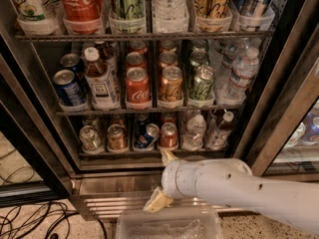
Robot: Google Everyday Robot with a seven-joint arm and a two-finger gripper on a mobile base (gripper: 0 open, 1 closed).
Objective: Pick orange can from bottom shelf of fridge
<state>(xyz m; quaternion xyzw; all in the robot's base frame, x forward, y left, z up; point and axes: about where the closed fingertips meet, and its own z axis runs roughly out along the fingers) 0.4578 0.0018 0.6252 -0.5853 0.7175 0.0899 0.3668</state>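
Orange can [117, 138] up-left of low tool [162, 179]

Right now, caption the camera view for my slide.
End effector hovers open below the bottom shelf, right of the orange can.

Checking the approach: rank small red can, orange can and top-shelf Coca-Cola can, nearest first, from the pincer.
Open pincer low before the fridge base.
1. Small red can, bottom shelf, just above it.
2. Orange can, bottom shelf, further left.
3. Coca-Cola can, top shelf, upper left.
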